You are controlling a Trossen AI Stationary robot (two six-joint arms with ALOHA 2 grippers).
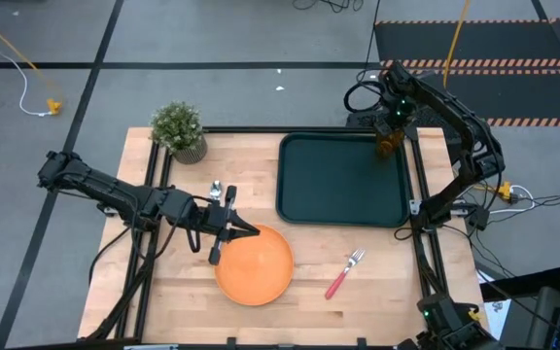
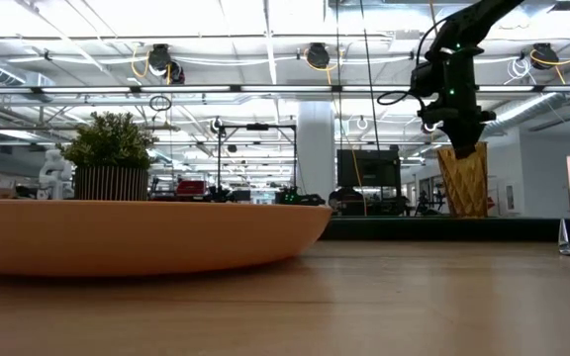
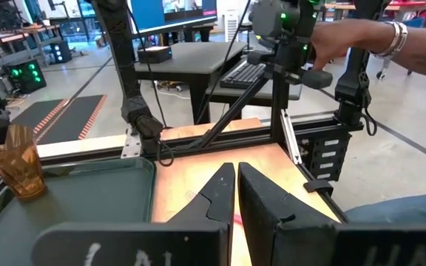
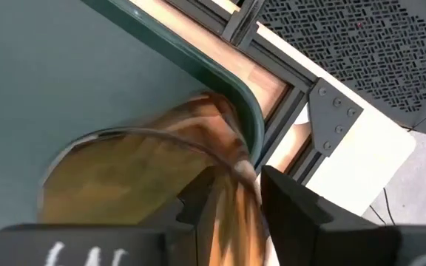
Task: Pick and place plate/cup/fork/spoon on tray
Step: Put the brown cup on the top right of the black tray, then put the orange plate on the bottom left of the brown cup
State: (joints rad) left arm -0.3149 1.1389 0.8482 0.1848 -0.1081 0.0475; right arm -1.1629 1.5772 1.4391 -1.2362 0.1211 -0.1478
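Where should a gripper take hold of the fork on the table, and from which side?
Grip the fork across its red-pink handle, coming straight down from above. It lies flat and alone on the table between the plate and the tray, tines toward the tray.

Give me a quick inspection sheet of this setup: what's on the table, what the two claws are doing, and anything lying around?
Surface: wooden table in a black frame.
Tray: at the far right of the table, holding only the cup.
Cup: upright in the tray's far right corner, rim being released by the right gripper.
Plate: on the table near the front, left of the fork.
Fork: on the table in front of the tray.
Spoon: just beyond the left gripper.
Clutter: potted plant at the far left corner.
Left gripper: shut, at the plate's far left edge.
Cables: yellow cable on the floor.
Surroundings: a person's arm beyond the table.
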